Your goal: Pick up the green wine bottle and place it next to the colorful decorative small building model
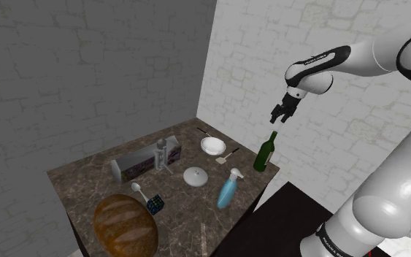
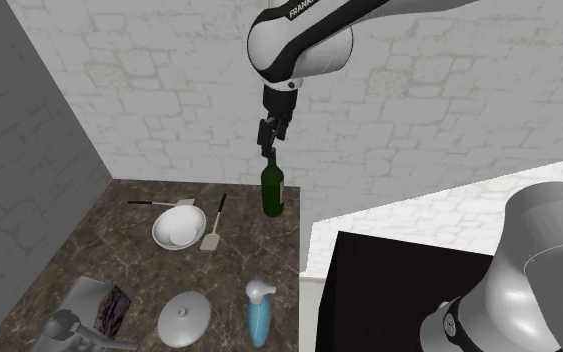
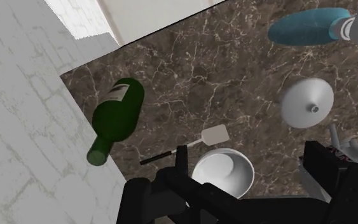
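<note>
The green wine bottle (image 1: 266,155) (image 2: 273,190) stands upright on the dark marble counter (image 1: 189,204), near the corner by the white wall. My gripper (image 1: 277,120) (image 2: 269,145) hangs just above the bottle's mouth, open and holding nothing. In the wrist view the bottle (image 3: 117,114) lies off to one side of the gripper (image 3: 246,153), not between the fingers. A grey box-like model with a dark multicoloured face (image 1: 139,166) (image 2: 116,308) sits at the far side of the counter.
On the counter are a white bowl (image 1: 212,146) (image 2: 178,227) (image 3: 225,172), a spatula (image 1: 230,155) (image 2: 214,225), a white lid (image 1: 196,176) (image 2: 183,318), a standing blue spray bottle (image 1: 229,188) (image 2: 259,312) and a bread loaf (image 1: 125,226). Walls close two sides.
</note>
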